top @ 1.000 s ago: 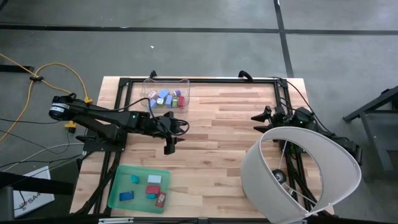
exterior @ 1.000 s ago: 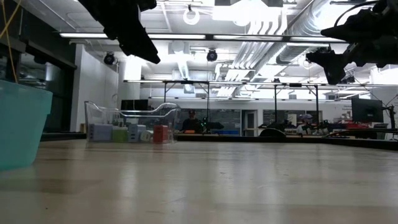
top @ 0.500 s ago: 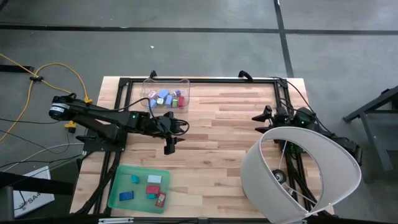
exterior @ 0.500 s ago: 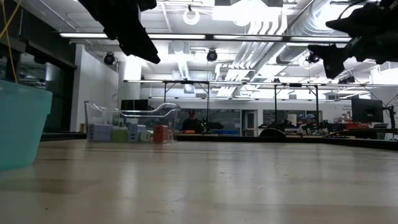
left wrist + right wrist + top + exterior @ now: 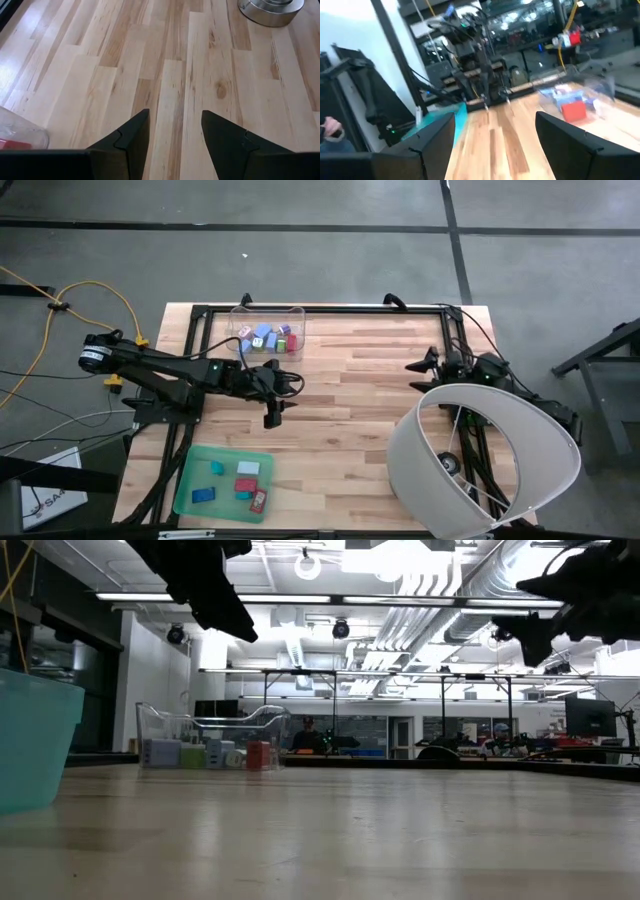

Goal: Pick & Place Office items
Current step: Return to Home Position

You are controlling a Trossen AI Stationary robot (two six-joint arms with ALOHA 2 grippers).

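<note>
Several small coloured blocks [image 5: 268,338] lie in a clear bin [image 5: 292,315] at the table's far edge; the low view shows them through the bin's wall [image 5: 210,752]. More pieces [image 5: 245,484] lie in the green tray [image 5: 190,475] at the near left. My left gripper [image 5: 290,383] hangs open above bare wood just near of the bin, nothing between its fingers [image 5: 175,135]. My right gripper [image 5: 418,365] stands open and raised at the table's right side [image 5: 495,145], empty.
A large white lampshade [image 5: 500,450] covers the table's near right corner, and its metal base [image 5: 270,10] stands on the wood there. A black frame [image 5: 320,308] runs along the table's edges. Bare wood [image 5: 350,400] lies between the two arms.
My right gripper has tipped up a little and rolled slightly where it stands, staying open. The left arm and all the pieces have kept still.
</note>
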